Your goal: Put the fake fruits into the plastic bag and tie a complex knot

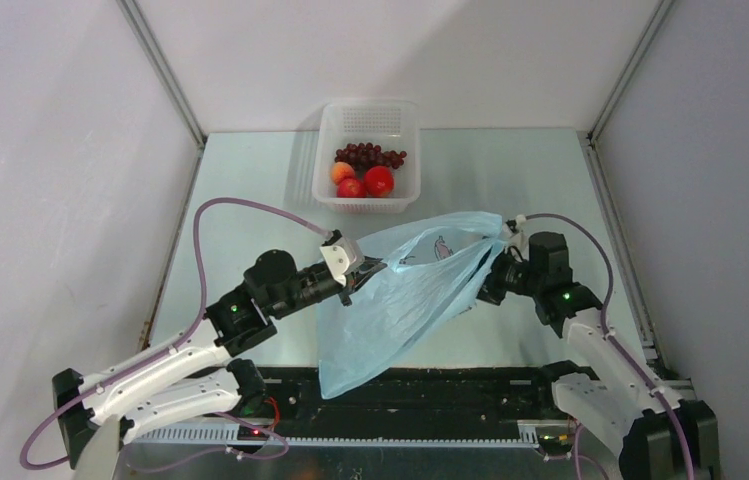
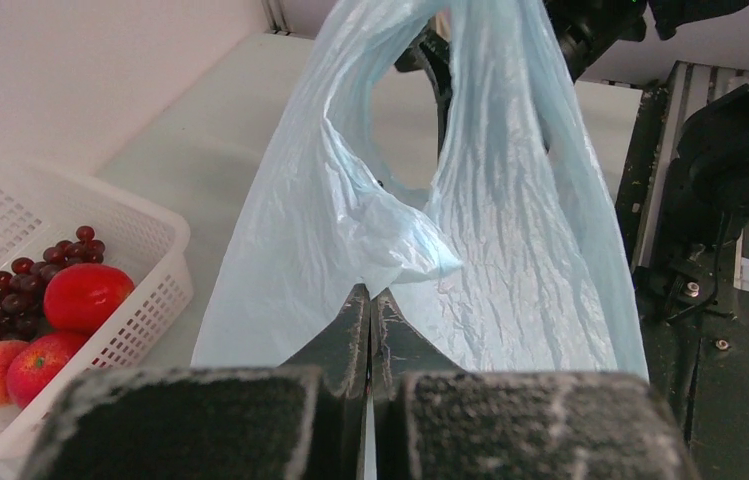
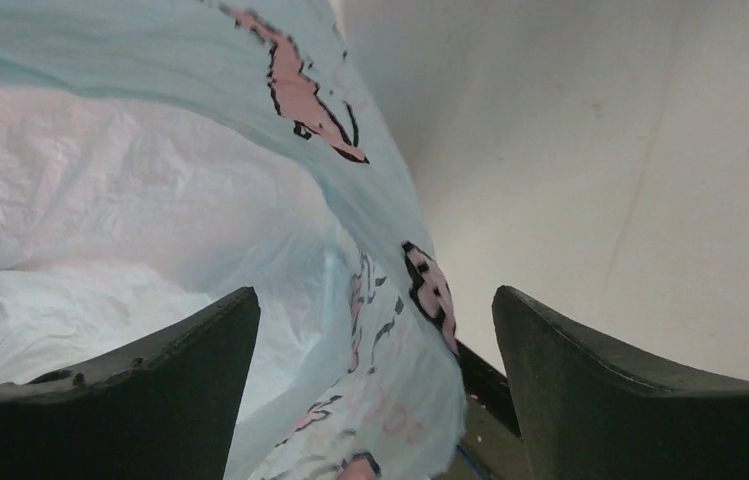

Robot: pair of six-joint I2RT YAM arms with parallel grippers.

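L hand (image 2: 370, 298) is pinching the bag (image 1: 400, 300) rim while R hand (image 3: 375, 295) is gaping spread around the other rim, fruits (image 1: 365, 172) lying in the basket (image 1: 370, 112) behind, so I am fearing the unheld side is sagging & closing the mouth.

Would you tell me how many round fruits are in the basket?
3: a large red one, a small red one beside it, a peach one; grapes could hide more.
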